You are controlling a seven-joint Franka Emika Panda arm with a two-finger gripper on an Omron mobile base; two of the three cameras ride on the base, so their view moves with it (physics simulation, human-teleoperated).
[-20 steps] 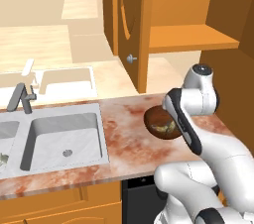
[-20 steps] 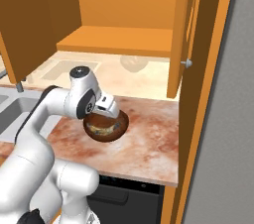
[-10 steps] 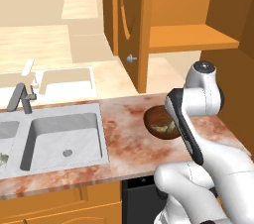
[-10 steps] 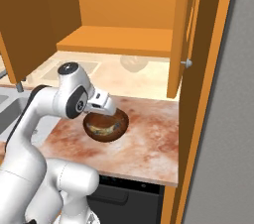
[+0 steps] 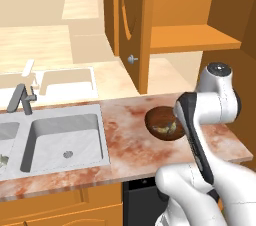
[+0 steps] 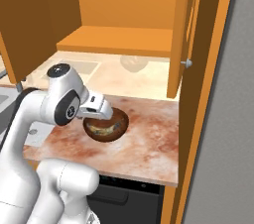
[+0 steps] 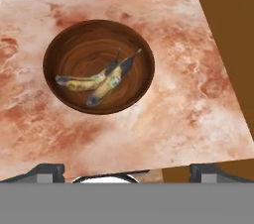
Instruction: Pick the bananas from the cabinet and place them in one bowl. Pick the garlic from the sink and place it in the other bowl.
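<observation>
The bananas (image 7: 99, 82), a small dark bunch streaked with yellow, lie inside a brown wooden bowl (image 7: 57, 44) on the marble counter. My gripper (image 7: 126, 172) hovers above and just in front of that bowl, open, with nothing between its fingers. The same bowl (image 5: 155, 117) sits beside my arm, under the open cabinet (image 5: 190, 37). A pale reflection of the bowl (image 6: 131, 63) shows at the back of the counter below the cabinet shelf. The sink (image 5: 65, 142) is to the left, and a small pale lump, the garlic (image 5: 2, 159), lies in its left basin at the picture's edge.
The cabinet door (image 5: 127, 25) stands open over the counter, its knob (image 5: 131, 60) jutting out. A second door (image 6: 181, 29) hangs to the right of the bowl. The grey faucet (image 5: 20, 97) rises behind the sink. The counter's front edge (image 6: 104, 168) runs close to my base.
My arm has swung back a little from the bowl, its upper joint shifting sideways. The bananas stay in the bowl, and the gripper stays open.
</observation>
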